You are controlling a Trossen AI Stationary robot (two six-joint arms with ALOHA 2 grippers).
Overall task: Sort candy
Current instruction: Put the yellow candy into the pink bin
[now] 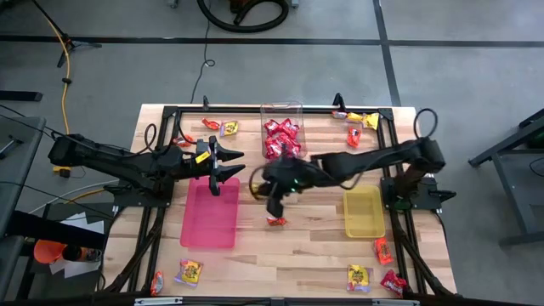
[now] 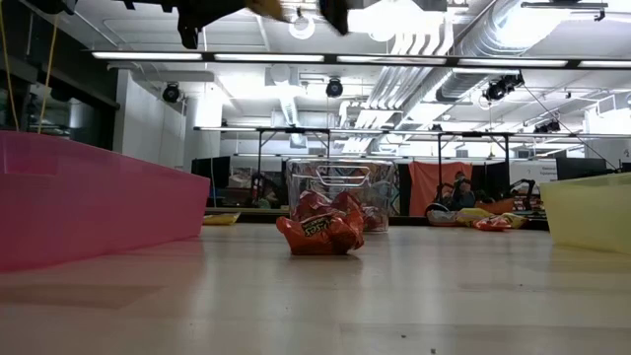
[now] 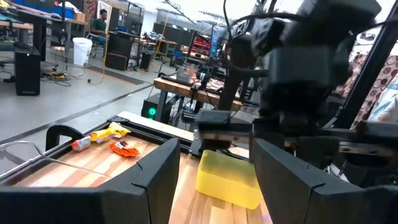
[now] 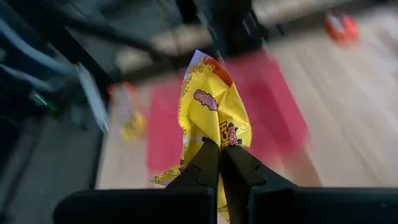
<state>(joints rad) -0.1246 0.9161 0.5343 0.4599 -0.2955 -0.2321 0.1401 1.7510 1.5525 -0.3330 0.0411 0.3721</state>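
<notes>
While clear tub (image 1: 281,119) holds red candy (image 1: 281,136), pink tray (image 1: 210,217) & yellow tray (image 1: 364,212) sit empty; right claw (image 4: 220,148) grips yellow packet (image 4: 211,109); left claw (image 1: 229,161) released.

Between the dark right fingers (image 4: 219,163): a yellow candy packet (image 4: 214,115) with red printing. Beyond it, a pink tray (image 4: 273,112) on the pale wooden surface (image 4: 348,112).

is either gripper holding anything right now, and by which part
The right gripper pinches a yellow candy packet by its lower edge. The left gripper is open, holding nothing.
</notes>
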